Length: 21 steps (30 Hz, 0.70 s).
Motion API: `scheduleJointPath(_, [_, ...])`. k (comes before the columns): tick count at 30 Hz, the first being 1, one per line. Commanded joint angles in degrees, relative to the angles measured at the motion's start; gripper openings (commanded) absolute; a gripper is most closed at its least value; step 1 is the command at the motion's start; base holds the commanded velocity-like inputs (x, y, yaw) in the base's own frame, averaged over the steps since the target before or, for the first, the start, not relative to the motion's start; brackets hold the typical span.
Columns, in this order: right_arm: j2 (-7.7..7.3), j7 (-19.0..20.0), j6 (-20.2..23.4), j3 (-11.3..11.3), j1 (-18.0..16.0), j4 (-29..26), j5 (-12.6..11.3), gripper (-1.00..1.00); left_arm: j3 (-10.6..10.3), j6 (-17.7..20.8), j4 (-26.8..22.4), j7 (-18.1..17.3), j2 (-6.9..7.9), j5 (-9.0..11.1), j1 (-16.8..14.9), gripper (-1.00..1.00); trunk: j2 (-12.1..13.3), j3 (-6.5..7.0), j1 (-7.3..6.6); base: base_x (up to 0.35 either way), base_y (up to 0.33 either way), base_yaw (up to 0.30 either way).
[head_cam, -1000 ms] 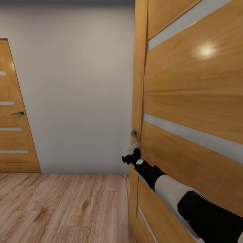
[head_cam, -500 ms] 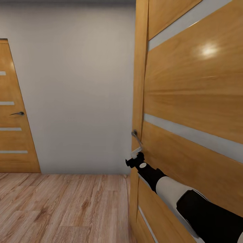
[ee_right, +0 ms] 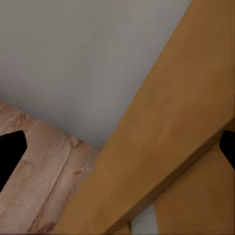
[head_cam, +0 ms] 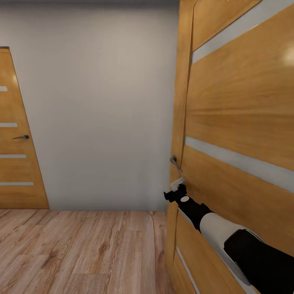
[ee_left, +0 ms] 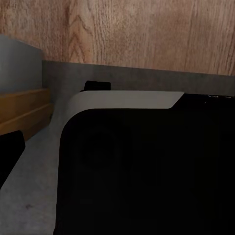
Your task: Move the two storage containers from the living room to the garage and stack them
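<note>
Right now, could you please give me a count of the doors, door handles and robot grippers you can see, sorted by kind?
Wooden doors: 2, the near door and the far door.
Door handles: 2, the near handle and the far handle.
Grippers: 1, the right gripper, just below the near handle.
Total: 5.

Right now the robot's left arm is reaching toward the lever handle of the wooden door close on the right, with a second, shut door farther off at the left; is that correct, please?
Not quite: it is the right gripper that reaches up just below the lever handle of the near door, as the head view shows. The rest holds: a second door stands shut at the left.
</note>
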Motion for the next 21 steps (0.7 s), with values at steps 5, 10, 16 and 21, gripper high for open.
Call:
scheduleJointPath(5, [-3.13,-0.55,-0.17,-0.3,-0.07,0.08,-0.35,1.0,0.01,-0.09,-0.07,0.0,-0.01,0.44,0.03,1.0,-0.04,-0.06,0.0,0.0,0.0,0.0])
scheduleJointPath(10, [-5.88,-0.55,-0.22,-0.3,-0.07,0.05,-0.35,1.0,0.01,-0.09,-0.07,0.0,-0.01,0.44,0.03,1.0,-0.04,-0.06,0.0,0.0,0.0,0.0])
scheduleJointPath(16, [-8.66,-0.55,-0.22,-1.04,-0.07,-0.02,-0.35,1.0,0.01,-0.09,-0.07,0.0,-0.01,0.44,0.03,1.0,-0.04,-0.06,0.0,0.0,0.0,0.0])
scheduleJointPath(21, [-9.87,-0.55,-0.22,-5.53,-0.07,-0.18,-0.28,1.0,0.01,-0.09,-0.07,0.0,-0.01,0.43,0.03,1.0,-0.04,-0.06,0.0,0.0,0.0,0.0])
